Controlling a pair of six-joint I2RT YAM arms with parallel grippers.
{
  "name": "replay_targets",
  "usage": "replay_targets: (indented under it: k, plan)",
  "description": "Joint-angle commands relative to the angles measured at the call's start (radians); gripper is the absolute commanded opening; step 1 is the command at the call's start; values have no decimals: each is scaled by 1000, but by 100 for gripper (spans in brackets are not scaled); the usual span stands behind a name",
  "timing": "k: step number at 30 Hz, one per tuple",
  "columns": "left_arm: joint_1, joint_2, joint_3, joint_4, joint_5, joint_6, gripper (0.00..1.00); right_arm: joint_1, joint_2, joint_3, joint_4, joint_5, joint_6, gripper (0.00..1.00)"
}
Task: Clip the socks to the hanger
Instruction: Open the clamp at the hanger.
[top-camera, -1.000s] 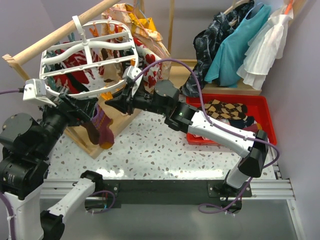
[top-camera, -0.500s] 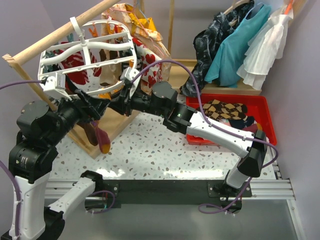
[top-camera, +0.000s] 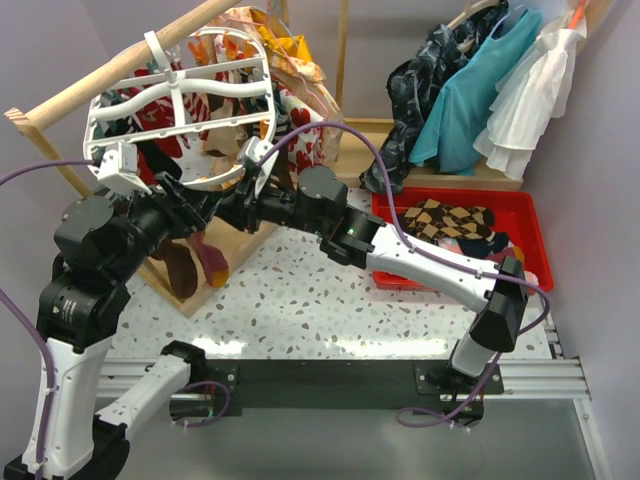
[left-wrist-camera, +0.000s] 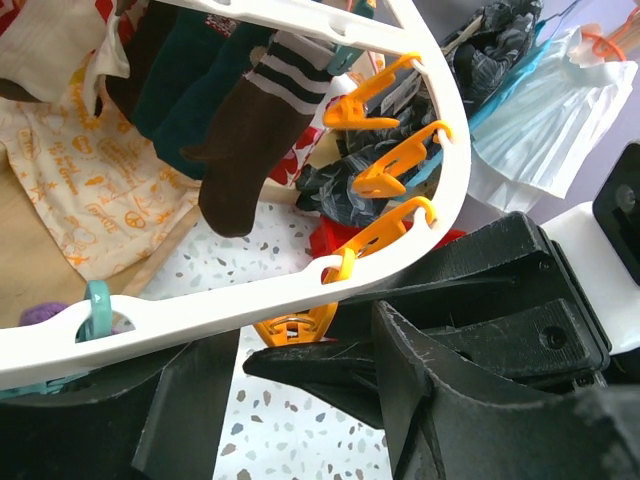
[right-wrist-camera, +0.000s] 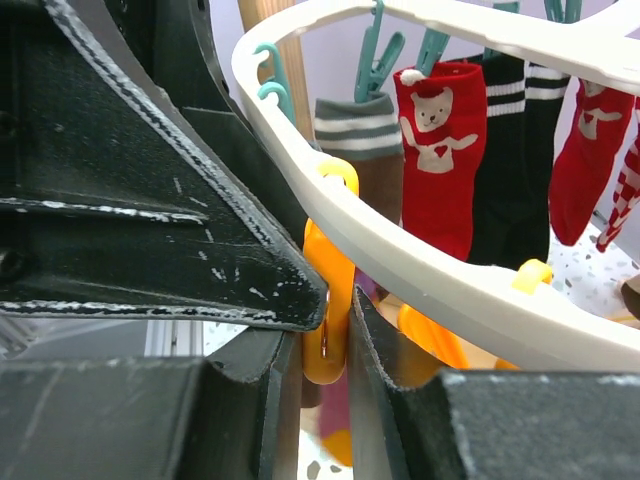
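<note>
"What did the right wrist camera catch?"

"The right gripper (right-wrist-camera: 325, 325), with its black fingers (right-wrist-camera: 275, 400) pinched on an orange clip (right-wrist-camera: 320, 270). The clip hung from the rim of the white hanger (right-wrist-camera: 430, 280)."

"And beyond the rim?"

"Socks hung in a row: a brown sock (right-wrist-camera: 355, 135) with a grey-striped cuff, a red sock (right-wrist-camera: 440, 150) bearing a white bear, and a black sock (right-wrist-camera: 512, 140) with white stripes. Teal clips (right-wrist-camera: 378, 58) stood above them. A scuffed black wedge (right-wrist-camera: 130, 200) filled the left side; I couldn't tell what it belonged to."
</note>
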Motion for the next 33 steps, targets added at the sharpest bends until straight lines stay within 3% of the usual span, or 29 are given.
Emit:
replay_targets:
  k: [1, 4, 12, 16, 20, 29, 33]
  plan:
    - [-2, 29, -21, 180, -20, -18, 57, 45, -9, -8, 32, -72, 15, 0]
    - [-2, 40, -29, 188, -25, -18, 54, 50, -9, -5, 32, -72, 13, 0]
    - [-2, 41, -43, 205, -60, 9, 35, 55, -15, -26, 17, -71, 7, 0]
    - [-2, 37, -52, 208, -66, 32, 20, 53, -61, -72, -1, -20, 4, 22]
    - [-2, 31, -63, 206, -66, 55, 10, 53, -138, -128, -137, 110, -36, 49]
    - [-2, 15, -101, 209, -71, 59, 9, -2, -383, -292, -515, 458, -105, 65]
    - [-2, 6, -116, 208, -74, 56, 9, -166, -497, -384, -644, 527, -70, 66]
